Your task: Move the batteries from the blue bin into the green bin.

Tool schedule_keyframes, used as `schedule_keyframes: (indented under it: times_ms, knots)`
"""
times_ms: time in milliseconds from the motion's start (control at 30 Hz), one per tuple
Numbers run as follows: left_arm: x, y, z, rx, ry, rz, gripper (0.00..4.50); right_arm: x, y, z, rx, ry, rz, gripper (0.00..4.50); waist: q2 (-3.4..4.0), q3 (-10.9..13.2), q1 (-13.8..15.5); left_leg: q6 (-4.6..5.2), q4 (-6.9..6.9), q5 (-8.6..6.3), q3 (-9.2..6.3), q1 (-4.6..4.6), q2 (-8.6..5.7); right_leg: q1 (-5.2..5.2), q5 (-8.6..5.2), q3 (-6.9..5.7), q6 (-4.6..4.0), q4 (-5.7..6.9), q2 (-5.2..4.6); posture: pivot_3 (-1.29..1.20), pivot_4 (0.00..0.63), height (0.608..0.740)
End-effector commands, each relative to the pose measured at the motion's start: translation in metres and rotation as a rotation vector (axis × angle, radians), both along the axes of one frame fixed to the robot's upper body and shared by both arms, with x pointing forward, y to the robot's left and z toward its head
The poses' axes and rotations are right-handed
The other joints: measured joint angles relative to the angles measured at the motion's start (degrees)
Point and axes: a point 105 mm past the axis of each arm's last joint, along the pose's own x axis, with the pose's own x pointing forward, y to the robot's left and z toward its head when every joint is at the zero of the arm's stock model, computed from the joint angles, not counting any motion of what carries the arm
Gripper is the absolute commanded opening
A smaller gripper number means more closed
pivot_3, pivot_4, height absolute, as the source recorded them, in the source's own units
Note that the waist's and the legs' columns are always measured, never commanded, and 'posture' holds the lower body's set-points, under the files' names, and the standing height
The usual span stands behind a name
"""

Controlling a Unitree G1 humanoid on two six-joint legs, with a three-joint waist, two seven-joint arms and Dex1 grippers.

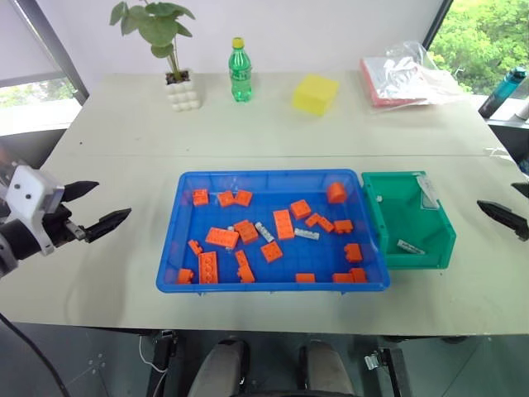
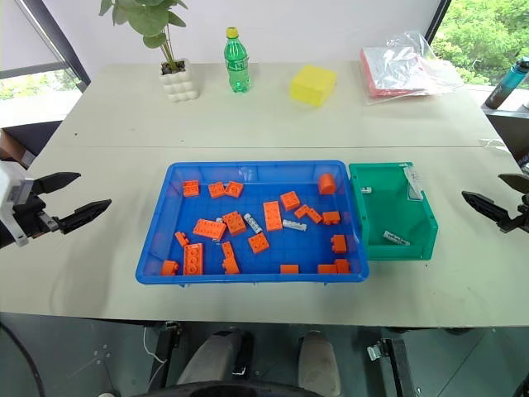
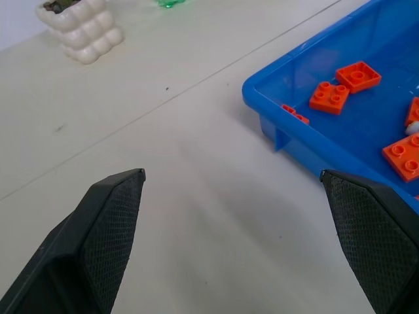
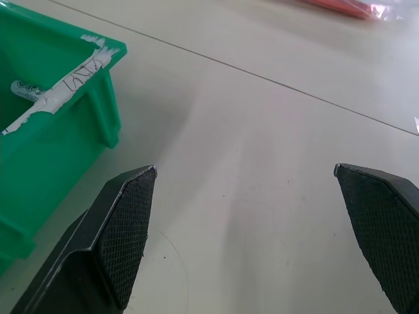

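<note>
Currently, our notes run from the near table edge outward.
Left gripper [image 1: 92, 207]: we see it hovering over bare table, well apart from the blue bin's left wall, fingers spread wide, nothing between them.
Right gripper [image 2: 494, 197]: we find it out past the green bin's right side, jaws released and empty, above the table [image 1: 273, 132].
Blue bin [image 1: 169, 277]: we count many orange bricks [image 1: 221, 237] scattered across its floor.
Batteries [image 1: 307, 234]: we pick out two pale cylinders left in the blue bin, near its middle, lying among the bricks; a third may hide by a brick, we cannot tell.
Green bin [image 1: 446, 219]: it sits just beside the blue bin's right wall; we see one battery lying on its floor, maybe another small one near its far left corner.
Step in hand: we judge this a pause between transfers, both arms parked wide.
Next move: we reckon one gripper must reach in over the rim, line its fingers across a battery, and avoid pinching a neighbouring brick.
Far side: plant [image 1: 169, 50], green bottle [image 1: 240, 70], yellow block [image 1: 315, 93], plastic bag [image 1: 405, 74].
</note>
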Motion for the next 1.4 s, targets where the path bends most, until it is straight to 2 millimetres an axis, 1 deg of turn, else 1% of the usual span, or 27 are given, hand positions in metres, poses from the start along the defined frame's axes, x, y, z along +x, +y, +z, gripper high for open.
schedule_keyframes:
  times_ms: [33, 133, 233, 300, 367, 467, 500, 533, 600, 667, 733, 767, 833, 900, 967, 1000, 1033, 1067, 1133, 1200, 1233, 1267, 1300, 1400]
  knots:
    - [0.002, -0.005, 0.01, 0.002, -0.051, -0.016, 4.5, -0.002, -0.003, 0.014, -0.024, -0.045, -0.005, 4.49, 0.0, 0.0, 0.02, 0.0, 0.0, 0.0, 0.0, 0.0, 0.0, 0.0, 0.0, 0.0, 0.0, 0.0, 0.0, 0.0, 0.15, 0.728]
    - [0.004, -0.007, 0.008, -0.001, -0.045, -0.013, 4.5, -0.002, -0.004, 0.014, -0.024, -0.047, -0.008, 4.49, 0.0, 0.0, 0.01, 0.0, 0.0, 0.0, 0.0, 0.0, 0.0, 0.0, 0.0, 0.0, 0.0, 0.0, 0.0, 0.0, 0.15, 0.728]
    - [0.006, -0.009, 0.011, -0.015, -0.045, -0.022, 4.5, -0.004, -0.004, 0.014, -0.013, -0.039, -0.012, 4.49, 0.0, 0.0, 0.03, 0.0, 0.0, 0.0, 0.0, 0.0, 0.0, 0.0, 0.0, 0.0, 0.0, 0.01, 0.01, 0.0, 0.15, 0.728]
    - [0.006, -0.009, 0.012, -0.036, -0.032, -0.027, 4.5, -0.007, -0.003, 0.013, 0.029, -0.029, -0.004, 4.49, 0.0, 0.0, 0.03, 0.0, 0.0, 0.0, 0.0, 0.0, 0.0, 0.0, 0.0, 0.0, 0.0, 0.01, 0.01, 0.0, 0.15, 0.728]
    - [0.008, -0.011, 0.013, -0.037, -0.032, -0.032, 4.5, -0.007, -0.002, 0.014, 0.025, -0.026, 0.007, 4.49, 0.0, 0.0, 0.03, 0.0, 0.0, 0.0, 0.0, 0.0, 0.0, 0.01, 0.0, 0.0, 0.0, 0.01, 0.01, 0.0, 0.15, 0.728]
    - [0.012, -0.014, 0.02, -0.028, -0.056, -0.038, 4.5, 0.003, 0.004, 0.028, -0.004, -0.062, 0.014, 4.49, 0.01, 0.0, -0.04, 0.0, 0.01, 0.0, 0.01, 0.0, 0.0, 0.0, 0.0, 0.0, 0.0, 0.01, 0.01, 0.0, 0.15, 0.728]
    - [0.012, -0.018, 0.023, -0.041, -0.058, -0.054, 4.5, 0.006, 0.016, 0.039, -0.002, -0.075, 0.065, 4.49, 0.01, 0.01, -0.09, 0.0, 0.01, 0.0, 0.02, 0.0, 0.0, -0.01, 0.0, 0.0, 0.0, 0.02, 0.0, 0.0, 0.15, 0.728]
    - [0.011, -0.023, 0.025, -0.052, -0.053, -0.079, 4.5, 0.009, 0.032, 0.048, -0.01, -0.08, 0.135, 4.49, 0.05, 0.03, -0.21, 0.0, 0.01, 0.0, 0.02, 0.0, 0.0, -0.02, 0.0, 0.0, 0.0, 0.02, 0.01, 0.0, 0.15, 0.728]
    - [0.009, -0.029, 0.027, -0.063, -0.039, -0.117, 4.5, 0.011, 0.054, 0.058, -0.025, -0.076, 0.226, 4.49, 0.11, 0.07, -0.38, 0.0, 0.01, 0.0, 0.05, -0.01, 0.04, -0.07, 0.0, 0.0, 0.0, 0.04, 0.02, 0.0, 0.15, 0.728]
    - [0.005, -0.036, 0.028, -0.052, -0.019, -0.163, 4.5, 0.012, 0.08, 0.066, -0.038, -0.071, 0.327, 4.49, 0.12, 0.07, -0.32, 0.0, 0.0, 0.0, 0.04, -0.01, 0.06, -0.07, 0.0, 0.0, 0.0, 0.06, 0.03, 0.0, 0.15, 0.728]
    - [-0.005, -0.052, 0.032, -0.03, 0.017, -0.274, 4.5, 0.021, 0.135, 0.078, -0.069, -0.079, 0.501, 4.49, 0.11, 0.08, -0.42, 0.0, 0.01, 0.0, 0.03, -0.01, 0.07, -0.07, 0.0, 0.0, 0.0, 0.06, 0.03, 0.0, 0.15, 0.728]
    - [-0.008, -0.056, 0.034, -0.024, 0.028, -0.306, 4.5, 0.023, 0.151, 0.081, -0.079, -0.082, 0.546, 4.49, 0.12, 0.08, -0.47, 0.0, 0.02, 0.0, 0.03, -0.01, 0.07, -0.07, 0.0, 0.01, 0.0, 0.06, 0.02, 0.0, 0.15, 0.728]
    - [-0.013, -0.065, 0.039, -0.005, 0.048, -0.367, 4.5, 0.033, 0.192, 0.085, -0.05, -0.09, 0.626, 4.49, 0.12, 0.09, -0.5, -0.01, 0.03, 0.0, 0.0, -0.02, 0.08, -0.09, 0.0, 0.01, 0.0, 0.06, 0.02, 0.0, 0.15, 0.728]
    - [-0.017, -0.071, 0.043, 0.014, 0.067, -0.416, 4.5, 0.041, 0.238, 0.084, 0.001, -0.092, 0.726, 4.49, 0.12, 0.09, -0.33, -0.01, 0.01, 0.0, -0.02, -0.04, 0.08, -0.11, 0.0, 0.01, 0.0, 0.05, 0.01, 0.0, 0.15, 0.728]
    - [-0.018, -0.074, 0.043, 0.029, 0.078, -0.447, 4.5, 0.05, 0.287, 0.076, 0.076, -0.074, 0.804, 4.49, 0.11, 0.1, -0.31, -0.02, 0.01, 0.0, -0.05, -0.05, 0.08, -0.12, 0.0, 0.01, 0.0, 0.05, 0.02, 0.0, 0.15, 0.728]
    - [-0.018, -0.075, 0.043, 0.034, 0.082, -0.454, 4.5, 0.052, 0.306, 0.069, 0.077, -0.06, 0.836, 4.49, 0.11, 0.1, -0.33, -0.02, 0.0, 0.0, -0.05, -0.07, 0.08, -0.14, 0.0, 0.01, 0.0, 0.06, 0.01, 0.0, 0.15, 0.728]
    - [-0.018, -0.076, 0.043, 0.04, 0.084, -0.461, 4.5, 0.053, 0.326, 0.058, 0.052, -0.042, 0.874, 4.49, 0.1, 0.1, -0.27, -0.02, 0.0, 0.0, -0.06, -0.07, 0.08, -0.17, 0.0, 0.0, 0.0, 0.1, 0.02, 0.0, 0.15, 0.728]
    - [-0.018, -0.076, 0.042, 0.044, 0.084, -0.465, 4.5, 0.052, 0.337, 0.05, 0.029, -0.032, 0.898, 4.49, 0.1, 0.1, -0.13, -0.02, 0.0, 0.0, -0.07, -0.11, 0.07, -0.2, 0.0, 0.0, 0.0, 0.11, 0.03, 0.0, 0.15, 0.728]
    - [-0.018, -0.076, 0.042, 0.048, 0.085, -0.469, 4.5, 0.052, 0.346, 0.044, 0.006, -0.027, 0.915, 4.49, 0.06, 0.12, 0.26, -0.02, 0.01, 0.0, -0.23, -0.15, -0.05, -0.24, 0.0, -0.02, 0.0, 0.19, 0.01, 0.0, 0.15, 0.728]
    - [-0.021, -0.075, 0.037, 0.071, 0.118, -0.478, 4.5, 0.047, 0.387, 0.028, 0.001, 0.033, 0.985, 4.49, 0.02, 0.11, 0.08, -0.02, 0.04, 0.0, -0.42, -0.22, -0.25, -0.24, 0.0, -0.02, -0.01, 0.2, -0.06, 0.0, 0.15, 0.728]
    - [-0.024, -0.074, 0.034, 0.083, 0.137, -0.485, 4.5, 0.042, 0.403, 0.02, -0.011, 0.069, 1.02, 4.49, 0.0, 0.12, -0.23, -0.02, 0.07, 0.0, -0.42, -0.21, -0.25, -0.2, 0.01, -0.02, -0.01, 0.2, -0.06, 0.0, 0.15, 0.728]
    - [-0.026, -0.074, 0.032, 0.094, 0.146, -0.494, 4.5, 0.038, 0.415, 0.014, -0.029, 0.092, 1.047, 4.49, 0.0, 0.12, -0.67, -0.02, 0.06, 0.0, -0.42, -0.21, -0.25, -0.2, 0.01, -0.02, -0.01, 0.2, -0.04, 0.0, 0.15, 0.728]
    - [-0.027, -0.074, 0.031, 0.1, 0.15, -0.5, 4.5, 0.036, 0.419, 0.011, -0.041, 0.103, 1.057, 4.49, 0.0, 0.12, -1.32, -0.03, 0.05, 0.01, -0.42, -0.19, -0.22, -0.22, 0.01, -0.02, -0.01, 0.22, -0.02, 0.0, 0.15, 0.728]
    - [-0.029, -0.077, 0.031, 0.103, 0.132, -0.523, 4.5, 0.03, 0.435, -0.014, -0.101, 0.188, 1.083, 4.49, 0.0, 0.12, -1.58, -0.06, 0.01, 0.03, -0.49, -0.18, -0.16, -0.24, 0.01, -0.05, -0.01, 0.31, 0.03, 0.0, 0.15, 0.728]
